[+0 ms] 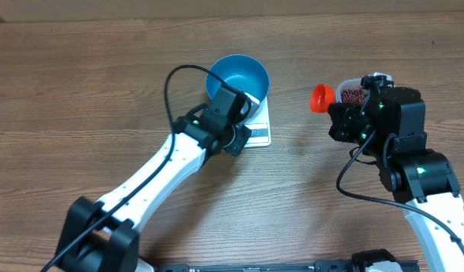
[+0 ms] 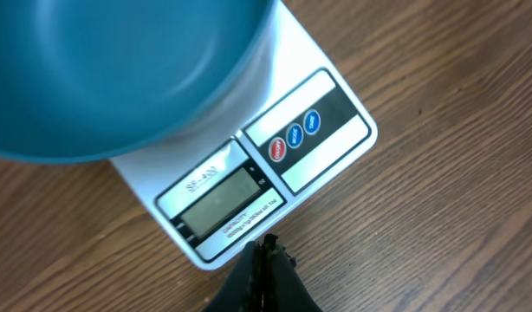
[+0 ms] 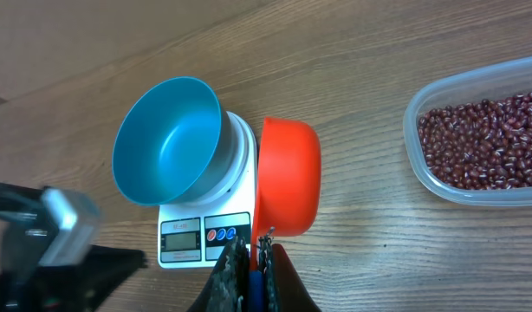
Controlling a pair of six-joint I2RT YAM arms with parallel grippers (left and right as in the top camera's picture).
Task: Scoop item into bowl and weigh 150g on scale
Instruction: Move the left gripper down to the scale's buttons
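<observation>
The blue bowl (image 1: 237, 78) (image 3: 166, 139) stands on the white scale (image 1: 260, 133) (image 3: 240, 143) and looks empty. My left gripper (image 1: 242, 137) (image 2: 266, 249) is shut on nothing, with its tips just off the display edge of the scale (image 2: 294, 45), below the bowl (image 2: 119, 69). My right gripper (image 1: 342, 113) (image 3: 251, 251) is shut on the blue handle of an orange scoop (image 1: 321, 97) (image 3: 288, 178). The scoop hangs above the table just right of the scale, tipped on its side. The red-brown beans (image 3: 487, 139) (image 1: 354, 95) lie in a clear container.
The clear container (image 3: 422, 169) sits on the wooden table at the right, partly hidden under my right arm in the overhead view. My left arm (image 1: 164, 170) reaches in from the lower left. A black cable (image 1: 175, 83) loops beside the bowl.
</observation>
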